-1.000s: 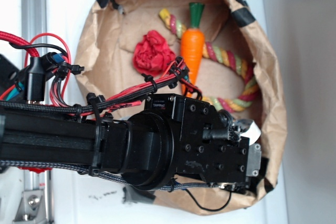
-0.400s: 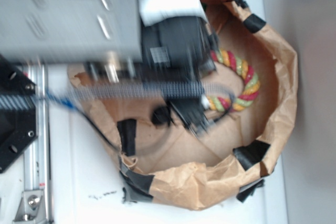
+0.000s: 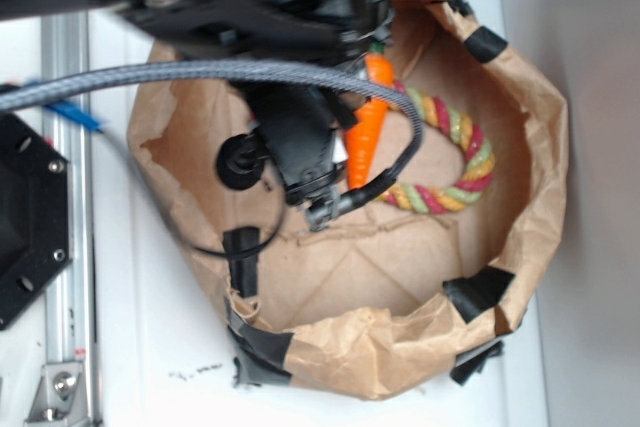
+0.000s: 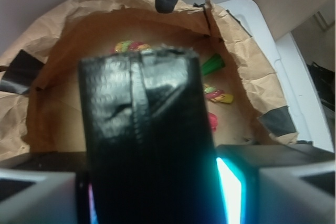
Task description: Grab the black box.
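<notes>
The black box (image 4: 142, 129), wrapped in glossy black tape, fills the middle of the wrist view. It stands between the two grey fingers of my gripper (image 4: 157, 190), which is shut on it, above the floor of the brown paper bag (image 4: 58, 114). In the exterior view the arm (image 3: 290, 137) reaches in from the top left over the bag's upper half. There I cannot pick the box out from the dark gripper body.
An orange carrot (image 3: 363, 132) and a coloured rope (image 3: 465, 152) lie on the bag floor, partly under the arm. A red scrap (image 4: 211, 121) shows beside the box. The crumpled paper rim (image 3: 540, 197) with black tape patches (image 3: 475, 292) rings the space. A black plate (image 3: 25, 227) and a metal rail (image 3: 65, 347) sit at left.
The arm has swung from the lower right of the bag up to its upper left. It now covers the red paper flower and leaves the near floor bare.
</notes>
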